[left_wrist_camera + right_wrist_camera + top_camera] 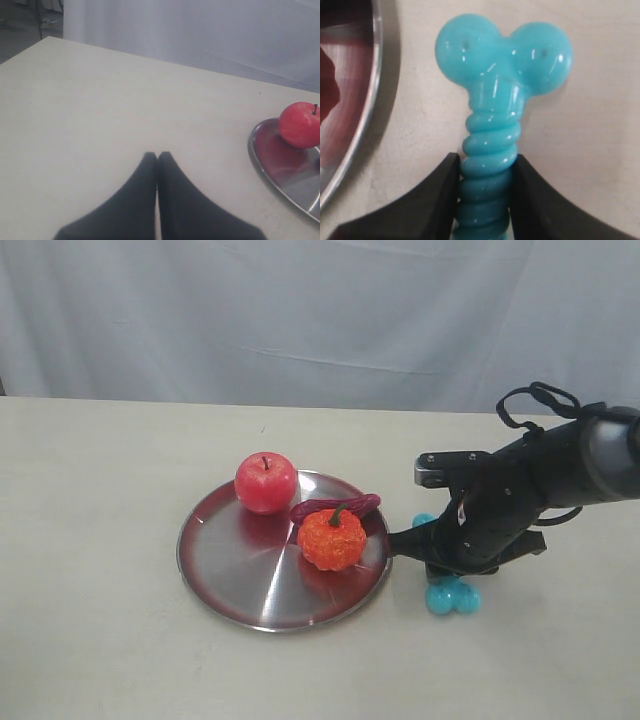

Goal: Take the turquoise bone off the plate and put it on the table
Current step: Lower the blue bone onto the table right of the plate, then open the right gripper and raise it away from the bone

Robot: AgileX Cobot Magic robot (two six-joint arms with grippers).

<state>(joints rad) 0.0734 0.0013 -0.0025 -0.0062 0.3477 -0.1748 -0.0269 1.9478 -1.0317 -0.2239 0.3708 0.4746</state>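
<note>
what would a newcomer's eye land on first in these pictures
Probably the turquoise bone, gripped by its ribbed shaft in the right gripper, just beyond the right rim of the plate in the exterior view. Next come the red apple and orange pumpkin sitting on that shiny silver plate. The left gripper is shut over the table, away from it all.

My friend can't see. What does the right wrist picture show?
The right gripper pinches the ribbed shaft of the turquoise bone, with the beige table behind it. The plate shows its shiny rim beside the bone, not touching it.
</note>
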